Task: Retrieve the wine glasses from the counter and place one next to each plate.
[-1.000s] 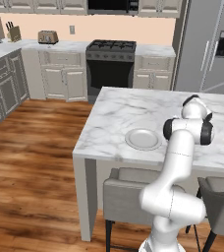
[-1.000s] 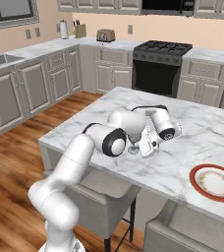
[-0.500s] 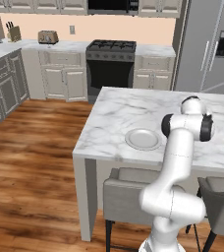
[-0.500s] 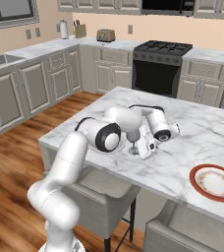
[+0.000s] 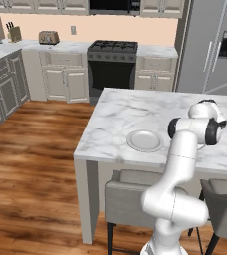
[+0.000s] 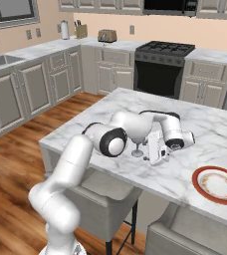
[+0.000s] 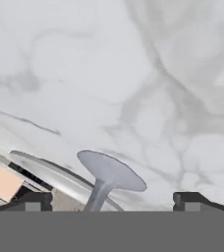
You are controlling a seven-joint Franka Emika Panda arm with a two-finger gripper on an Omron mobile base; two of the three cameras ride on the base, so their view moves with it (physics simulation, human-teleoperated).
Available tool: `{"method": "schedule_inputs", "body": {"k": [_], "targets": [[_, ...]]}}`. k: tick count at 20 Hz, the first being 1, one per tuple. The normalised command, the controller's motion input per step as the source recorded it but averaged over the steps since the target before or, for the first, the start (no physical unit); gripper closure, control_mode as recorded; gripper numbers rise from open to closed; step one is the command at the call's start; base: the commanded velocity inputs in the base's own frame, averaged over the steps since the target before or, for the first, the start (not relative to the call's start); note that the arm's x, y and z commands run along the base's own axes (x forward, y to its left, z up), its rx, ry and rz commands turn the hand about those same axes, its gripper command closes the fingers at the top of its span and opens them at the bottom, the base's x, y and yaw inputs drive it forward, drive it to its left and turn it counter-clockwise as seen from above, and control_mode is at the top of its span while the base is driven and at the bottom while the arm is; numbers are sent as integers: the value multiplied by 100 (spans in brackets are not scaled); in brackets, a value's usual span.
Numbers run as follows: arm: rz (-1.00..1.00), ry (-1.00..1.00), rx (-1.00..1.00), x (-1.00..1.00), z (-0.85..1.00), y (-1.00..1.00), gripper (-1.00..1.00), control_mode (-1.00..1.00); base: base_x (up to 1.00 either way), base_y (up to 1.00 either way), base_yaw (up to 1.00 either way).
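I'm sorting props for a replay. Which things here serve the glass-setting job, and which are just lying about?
Job: wine glass, grey-white plate, red-rimmed plate, gripper.

Lying about: toaster, knife block, stove, stools.

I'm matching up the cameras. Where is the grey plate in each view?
Left base view: grey plate at centre, left of the arm.
Right base view: hidden behind the arm.
Hand view: plate's rim at lower left, behind the glass.
Shared landmark: the marble island.
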Motion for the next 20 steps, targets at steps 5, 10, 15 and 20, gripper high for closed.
{"method": "schedule_inputs", "body": {"k": [5, 10, 15, 20], "targets": [[-22, -6, 1, -27, 15, -37, -100, -100, 0, 0, 0], [-29, -37, -5, -97, 82, 39, -100, -100, 0, 0, 0], [-23, -17, -4, -47, 70, 81, -100, -100, 0, 0, 0], [2, -5, 25, -12, 96, 70, -100, -100, 0, 0, 0]]}}
